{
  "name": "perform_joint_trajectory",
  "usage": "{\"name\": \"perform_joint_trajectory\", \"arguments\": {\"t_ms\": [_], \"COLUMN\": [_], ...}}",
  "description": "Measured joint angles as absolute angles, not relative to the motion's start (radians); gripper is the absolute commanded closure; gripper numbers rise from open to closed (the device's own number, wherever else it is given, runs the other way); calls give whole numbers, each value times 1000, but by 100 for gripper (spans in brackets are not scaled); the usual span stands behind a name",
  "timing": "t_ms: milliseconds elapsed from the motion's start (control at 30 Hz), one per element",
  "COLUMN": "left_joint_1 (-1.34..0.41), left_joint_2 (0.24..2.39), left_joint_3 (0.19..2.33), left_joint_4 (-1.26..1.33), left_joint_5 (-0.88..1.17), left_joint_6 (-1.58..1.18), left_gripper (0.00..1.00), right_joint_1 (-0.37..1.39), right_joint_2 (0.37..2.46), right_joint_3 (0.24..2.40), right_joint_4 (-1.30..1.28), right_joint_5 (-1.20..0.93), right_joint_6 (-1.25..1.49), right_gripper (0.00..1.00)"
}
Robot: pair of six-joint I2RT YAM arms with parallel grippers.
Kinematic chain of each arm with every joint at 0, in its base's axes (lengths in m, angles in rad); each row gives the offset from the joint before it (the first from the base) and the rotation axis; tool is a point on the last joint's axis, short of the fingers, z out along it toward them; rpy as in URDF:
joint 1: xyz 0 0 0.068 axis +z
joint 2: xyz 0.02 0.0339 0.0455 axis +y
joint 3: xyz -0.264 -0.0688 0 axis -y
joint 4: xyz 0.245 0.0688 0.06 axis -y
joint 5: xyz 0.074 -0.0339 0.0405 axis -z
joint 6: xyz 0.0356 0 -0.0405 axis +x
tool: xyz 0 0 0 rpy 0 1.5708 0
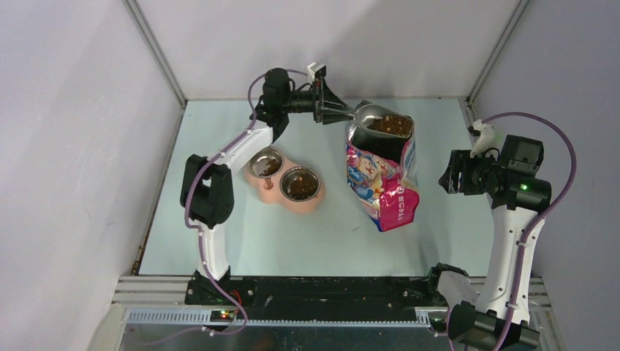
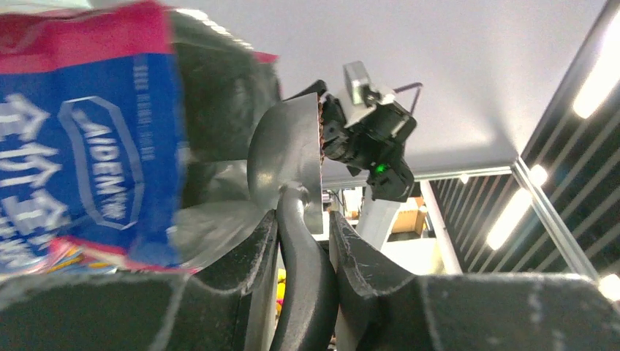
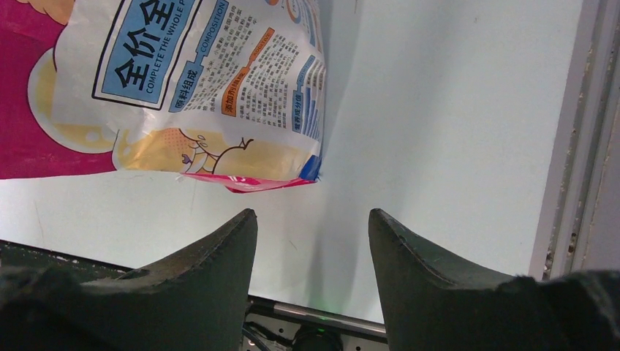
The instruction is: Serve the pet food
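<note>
Brown pet food [image 1: 392, 126] fills a grey metal scoop [image 1: 376, 119] held level over the open mouth of the pink and blue bag [image 1: 380, 179]. My left gripper [image 1: 345, 113] is shut on the scoop's dark handle [image 2: 303, 270]. In the left wrist view the scoop bowl [image 2: 289, 157] stands edge-on beside the bag [image 2: 88, 146], with a sliver of kibble [image 2: 320, 130] at its rim. More pet food [image 1: 298, 186] lies in both steel bowls of the pink double feeder [image 1: 275, 191]. My right gripper [image 1: 447, 175] is open and empty, just right of the bag [image 3: 183, 80].
The feeder sits left of the bag, under my left forearm. Walls close in the table at the left, back and right. A metal rail [image 3: 570, 146] runs along the table's right edge. My right arm's wrist [image 2: 373, 142] shows beyond the scoop in the left wrist view.
</note>
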State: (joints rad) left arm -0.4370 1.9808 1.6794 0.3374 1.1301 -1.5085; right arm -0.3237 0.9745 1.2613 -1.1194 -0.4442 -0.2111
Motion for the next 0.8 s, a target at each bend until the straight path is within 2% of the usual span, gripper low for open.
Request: {"name": "perform_joint_trajectory", "arguments": {"t_ms": [233, 800], "left_joint_1": [-458, -424], "left_joint_2": [1976, 1952], "left_joint_3": [1663, 1563], "left_joint_4": [479, 503], "left_joint_5": [1135, 1136], "left_joint_6": [-1604, -1684], "left_gripper": [100, 100], "right_joint_1": [-323, -323], "right_joint_2": [974, 962], "right_joint_3": [1261, 1261], "right_joint_4": [-1121, -1121], "right_joint_5": [-444, -446], "right_joint_6": [-211, -215], "right_gripper": [39, 39]}}
